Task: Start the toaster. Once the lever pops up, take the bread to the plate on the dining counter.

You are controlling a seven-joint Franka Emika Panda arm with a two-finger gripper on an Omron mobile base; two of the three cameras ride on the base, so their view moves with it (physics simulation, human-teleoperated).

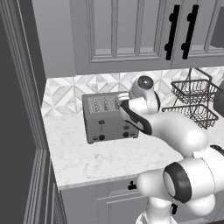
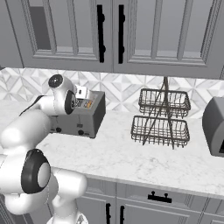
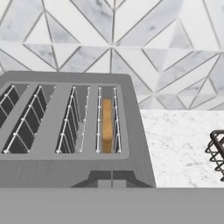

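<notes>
progress: early. You've got the arm up at the toaster (image 1: 109, 117), but the bread is down in its slot and nothing has gone to the plate. Whether the lever has been pushed yet, you can't tell from these views.
left to do: confirm the start, wait for the pop-up, pull the slice, drive it over to the dining counter.
gripper (image 2: 81, 92): hovering over the toaster's top at its right end, jaws together, holding nothing.
bread (image 3: 106, 125): sits edge-on in the rightmost of the four slots, between the wire guides. Only the top crust edge shows, golden-brown, low in the slot, not sticking up above the top face.
toaster: boxy grey metal on the marble worktop, back against the tiled wall. Other three slots look empty.
lever (image 1: 101, 125): small tab on the front face, left one visible; the right-hand one is partly behind the arm. Position on its track is too small to judge.
nearby: wire basket rack (image 2: 160, 117) stands well apart to the right.
</notes>
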